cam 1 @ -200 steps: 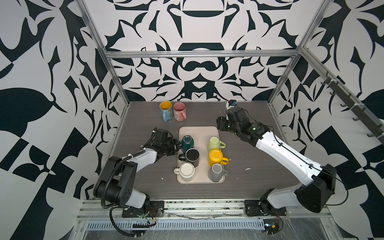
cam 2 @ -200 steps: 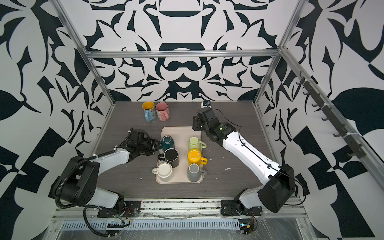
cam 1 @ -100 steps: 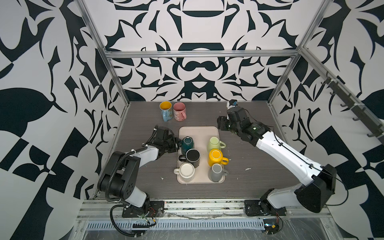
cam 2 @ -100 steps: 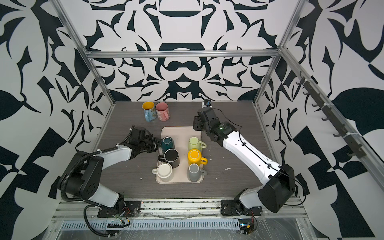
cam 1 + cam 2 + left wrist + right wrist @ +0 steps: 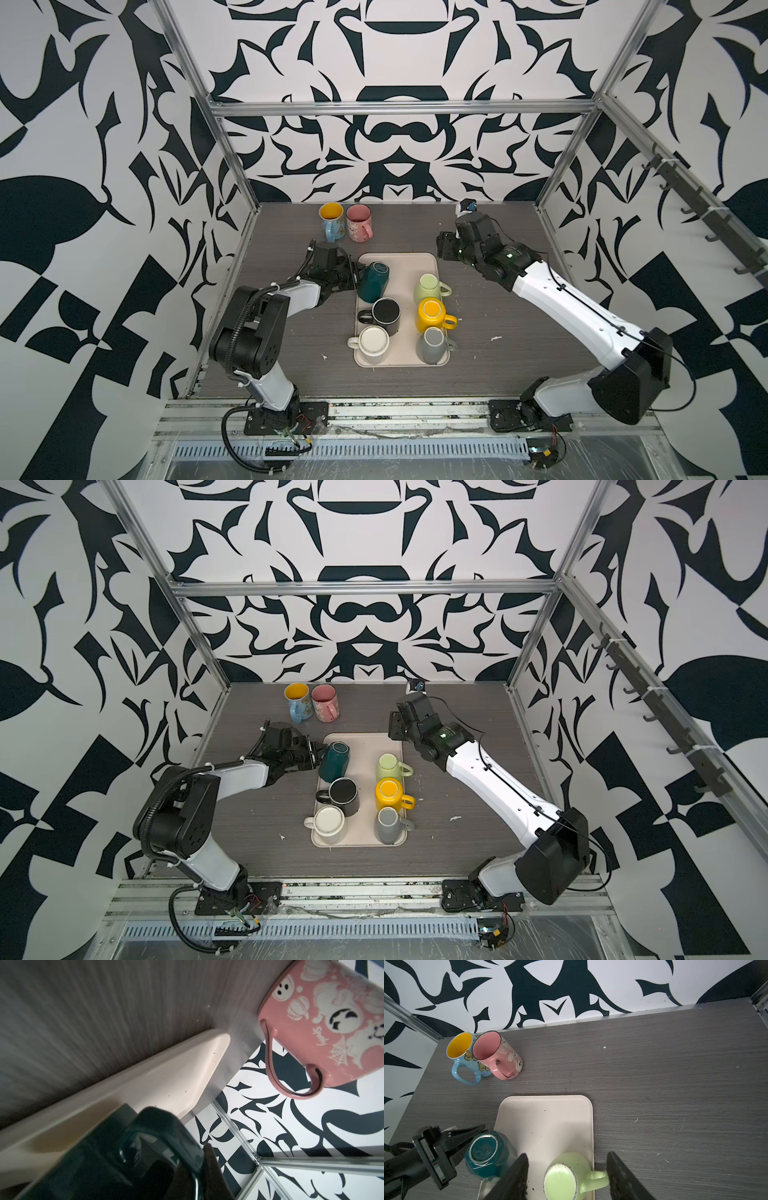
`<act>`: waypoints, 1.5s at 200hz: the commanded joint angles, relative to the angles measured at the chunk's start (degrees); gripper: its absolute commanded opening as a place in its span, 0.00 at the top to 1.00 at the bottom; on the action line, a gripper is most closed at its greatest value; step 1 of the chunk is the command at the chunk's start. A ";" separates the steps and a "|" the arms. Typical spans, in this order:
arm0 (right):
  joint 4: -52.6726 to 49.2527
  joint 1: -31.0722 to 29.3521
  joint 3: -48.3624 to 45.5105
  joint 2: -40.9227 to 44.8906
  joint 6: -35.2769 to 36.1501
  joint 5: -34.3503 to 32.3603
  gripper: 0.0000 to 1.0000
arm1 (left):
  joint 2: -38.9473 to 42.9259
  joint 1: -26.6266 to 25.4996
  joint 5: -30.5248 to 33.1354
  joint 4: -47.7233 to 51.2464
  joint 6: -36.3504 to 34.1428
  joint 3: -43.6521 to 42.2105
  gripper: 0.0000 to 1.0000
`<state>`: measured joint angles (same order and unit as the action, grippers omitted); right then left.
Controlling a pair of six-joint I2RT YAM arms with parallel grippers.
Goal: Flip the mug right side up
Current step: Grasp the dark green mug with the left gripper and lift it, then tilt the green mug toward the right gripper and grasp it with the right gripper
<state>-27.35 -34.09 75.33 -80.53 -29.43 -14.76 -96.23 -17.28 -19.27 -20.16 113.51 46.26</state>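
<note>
Mugs (image 5: pixel 374 338) crowd the near end of the tray (image 5: pixel 401 266). At its far left corner the teal mug (image 5: pixel 374 281) leans off vertical, base uppermost, handle pointing left into the left hand (image 5: pixel 352 276), which is clamped shut on it. Beyond, the right hand (image 5: pixel 444 250) hovers part open and empty, clearly the farther of the two from the mug.
</note>
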 commanded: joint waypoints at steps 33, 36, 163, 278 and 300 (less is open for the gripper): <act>-0.67 0.25 1.78 0.64 -0.52 0.20 0.37 | -0.38 0.58 -8.81 -10.80 -12.00 6.59 1.00; -0.68 0.25 1.73 0.64 -0.52 0.22 0.37 | -0.25 0.58 -8.96 -11.42 -12.49 6.64 1.00; 0.01 0.25 1.17 1.36 -1.95 6.36 0.41 | 17.44 -4.93 -7.74 -0.33 -59.42 7.20 1.00; -6.92 0.20 16.44 -1.41 7.69 23.45 0.39 | 35.65 -24.51 22.64 4.51 -116.64 -0.10 1.00; -9.55 0.20 20.21 -2.54 9.37 26.21 0.39 | 36.46 -26.55 26.24 4.14 -124.57 -0.45 1.00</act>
<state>-33.67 -34.09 90.83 -82.35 -23.68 6.20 -61.76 -42.28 -0.54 -9.15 3.88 45.80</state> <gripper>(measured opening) 0.613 0.107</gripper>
